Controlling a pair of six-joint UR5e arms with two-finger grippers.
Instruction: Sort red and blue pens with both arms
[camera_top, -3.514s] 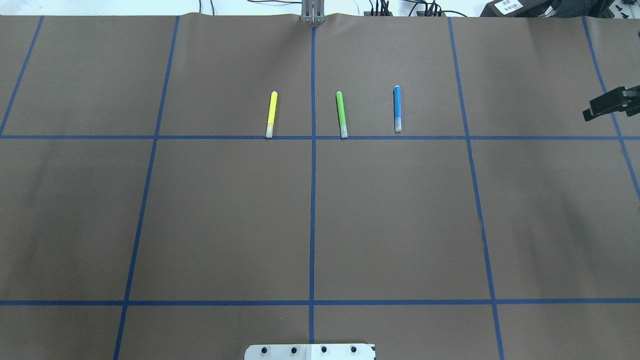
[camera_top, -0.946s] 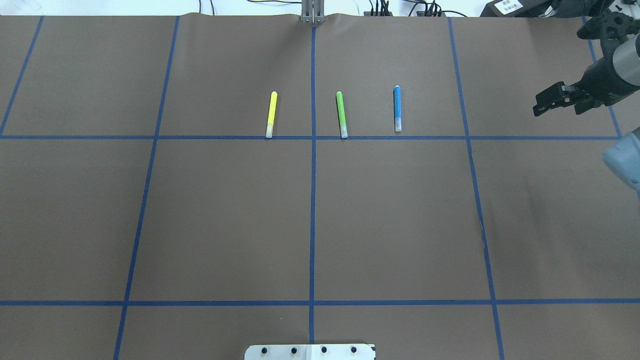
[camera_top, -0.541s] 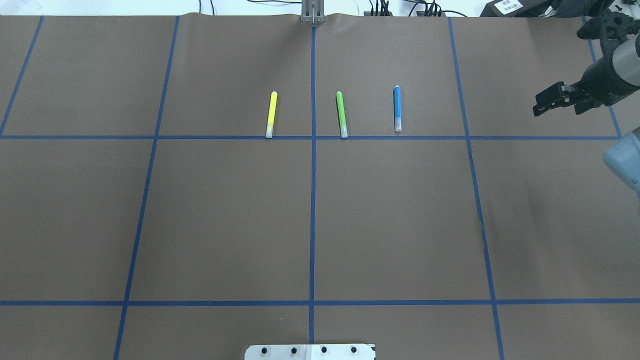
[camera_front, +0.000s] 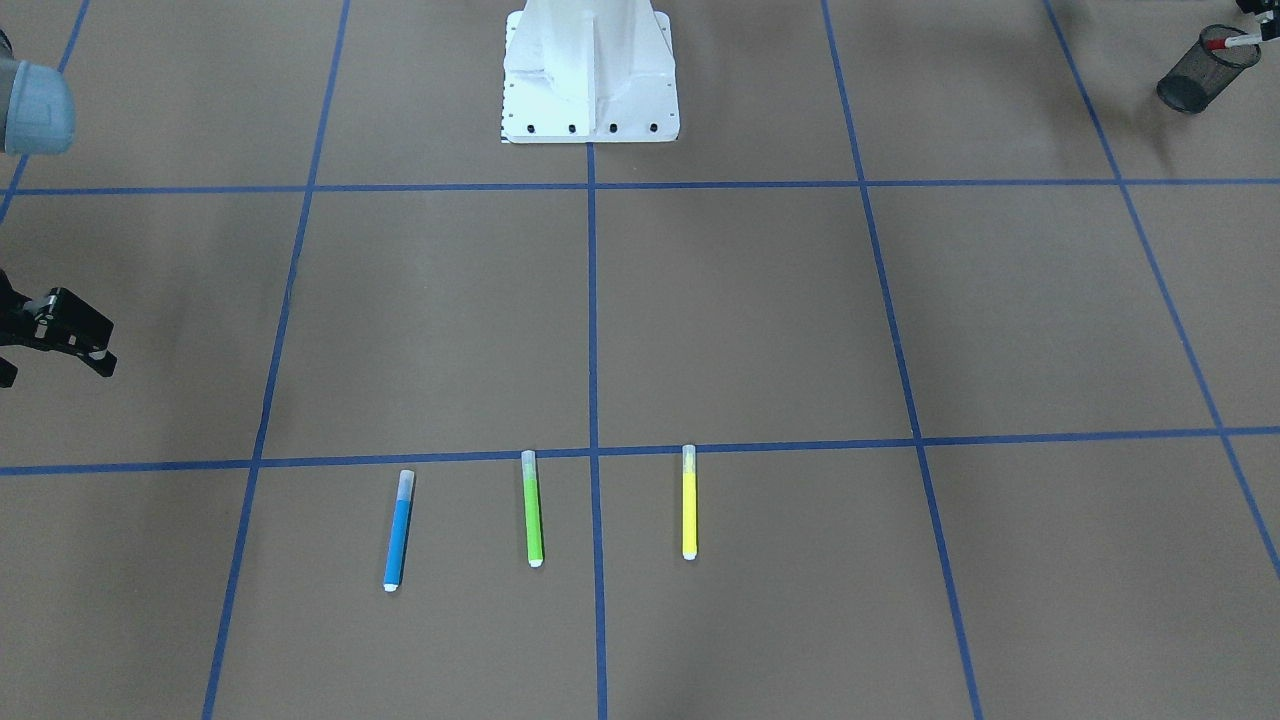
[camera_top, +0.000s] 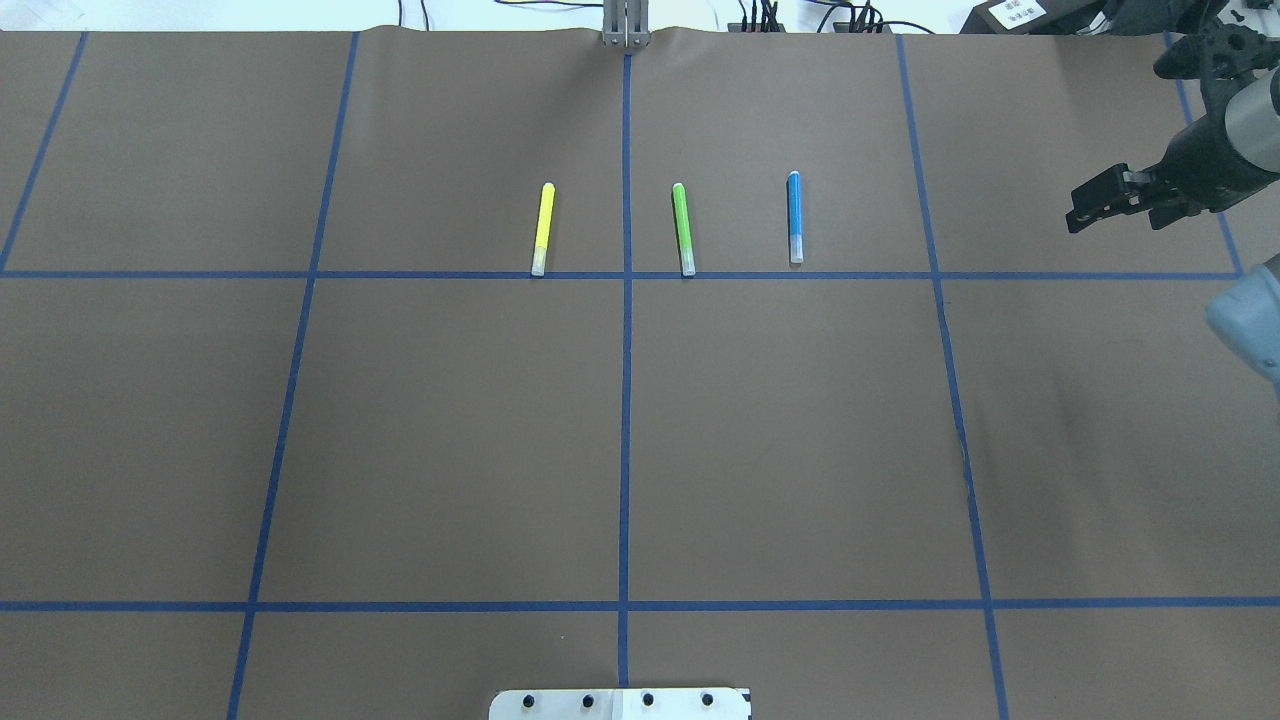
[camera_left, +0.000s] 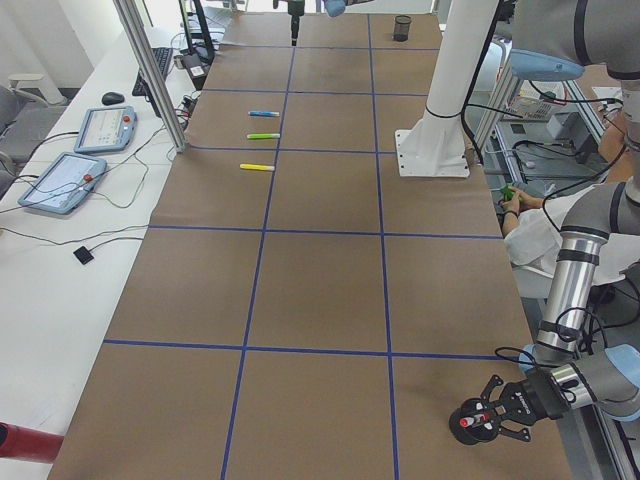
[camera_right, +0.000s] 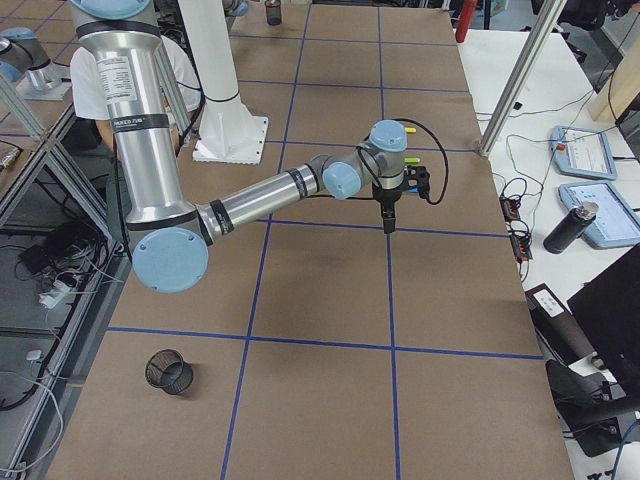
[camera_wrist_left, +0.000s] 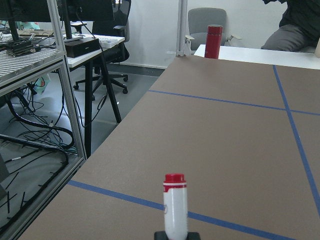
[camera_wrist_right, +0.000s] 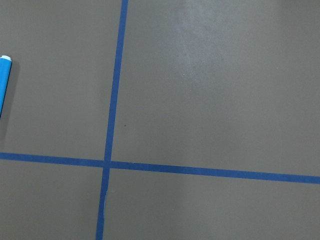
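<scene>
Two pens to sort, so how is it going, starting from the robot's edge of the desk (camera_top: 450, 450)?

Roughly half is under way. Near the robot-side corner at the desk's left end, the left gripper (camera_wrist_left: 175, 235) is pinching the red pen (camera_wrist_left: 175, 207) firmly between its fingers, and it is hanging close to a black mesh cup (camera_front: 1188, 88). Whether the pen's end is sitting over the cup's mouth, I cannot tell. So I am judging the red pen as lifted but not yet dropped.

And the other arm?

Further out, towards the right end, the right gripper (camera_top: 1112, 225) is hovering with its fingers (camera_top: 1078, 210) spread apart and nothing between them. A second mesh cup (camera_right: 168, 372) is standing near the robot-side corner at that end, which I am taking as the blue pen's place.

Where is the blue one lying?

Farthest from the robot, in a row nearer the operators' edge: the blue pen (camera_top: 795, 215) is lying flat, well apart from the right gripper, with the green marker (camera_top: 683, 228) and yellow marker (camera_top: 541, 228) beside it. Nothing is touching it, so its reach, grasp, carry and drop are all remaining.
</scene>
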